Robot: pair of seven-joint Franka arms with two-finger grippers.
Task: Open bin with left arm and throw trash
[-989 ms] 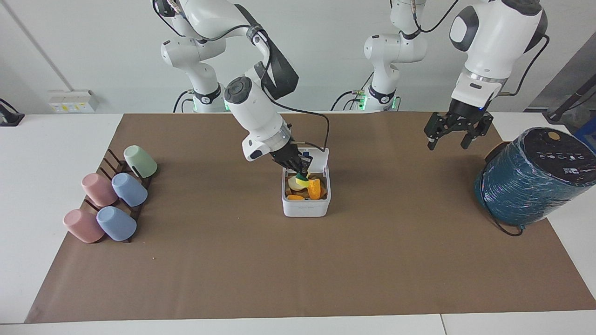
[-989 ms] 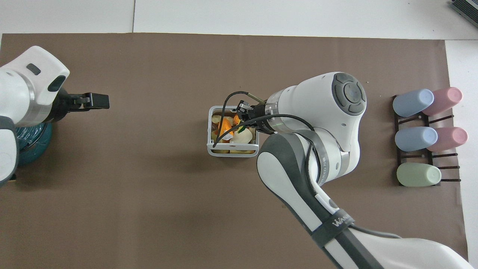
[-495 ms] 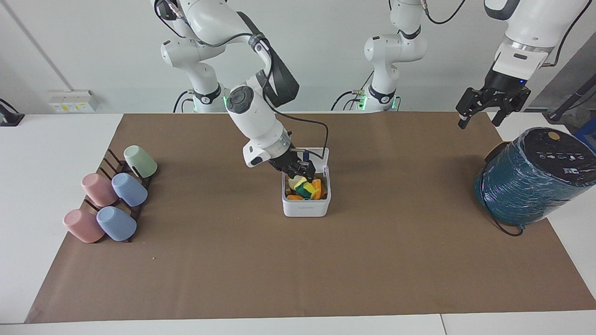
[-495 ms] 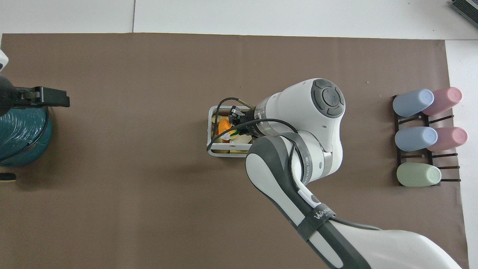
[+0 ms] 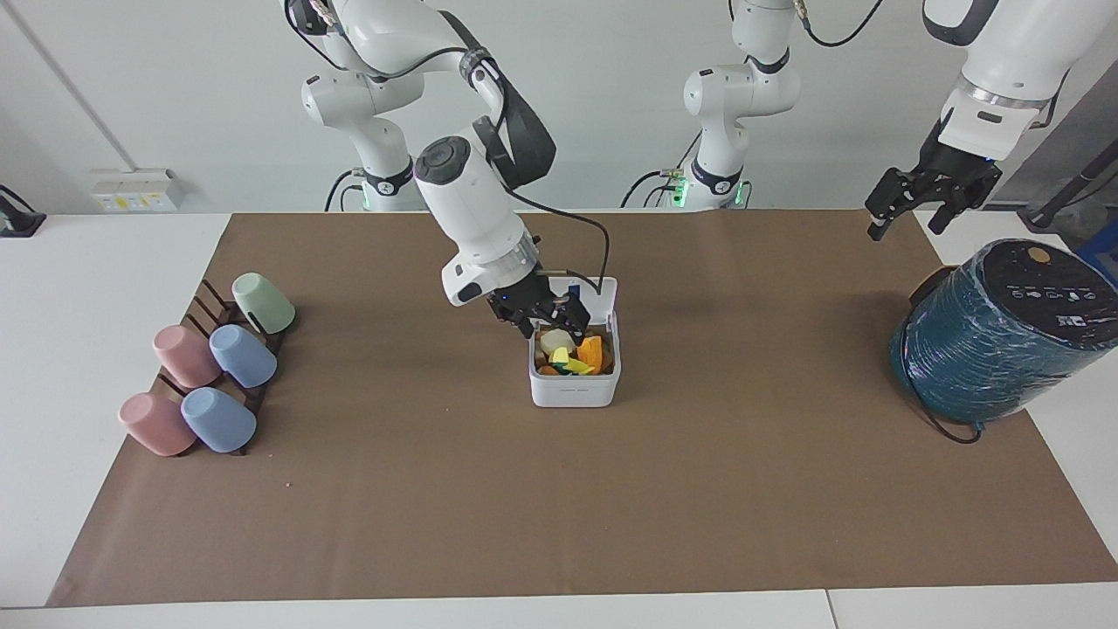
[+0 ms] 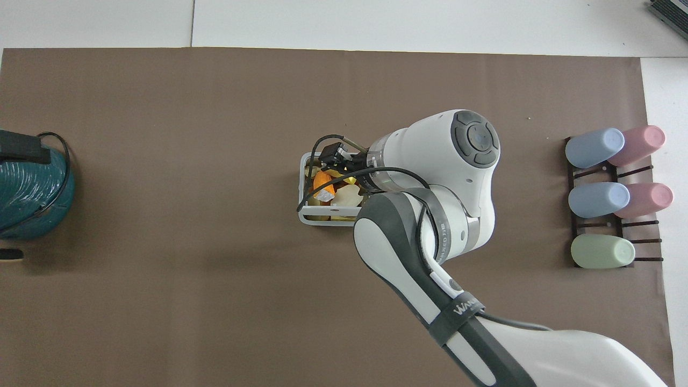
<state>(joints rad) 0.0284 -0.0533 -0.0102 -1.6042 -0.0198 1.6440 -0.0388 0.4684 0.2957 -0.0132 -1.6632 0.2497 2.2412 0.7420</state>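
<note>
1. Spongy trash (image 5: 572,354) lies heaped in the bin (image 5: 574,385), mid-tabletop (image 5: 559,489), lid (image 5: 591,297) tipped up toward the robots.
2. You can expect the scraps to be light and soft; pinch across a narrow edge if any needs reseating.
3. Your right gripper (image 5: 548,321) hangs just over the bin's mouth, fingers spread, holding nothing.
4. Your left gripper (image 5: 904,217) waits aloft near the teal cylinder (image 5: 1004,336), fingers apart.
5. Pastel cups (image 5: 214,367) sit well apart on their rack at the right arm's end.
</note>
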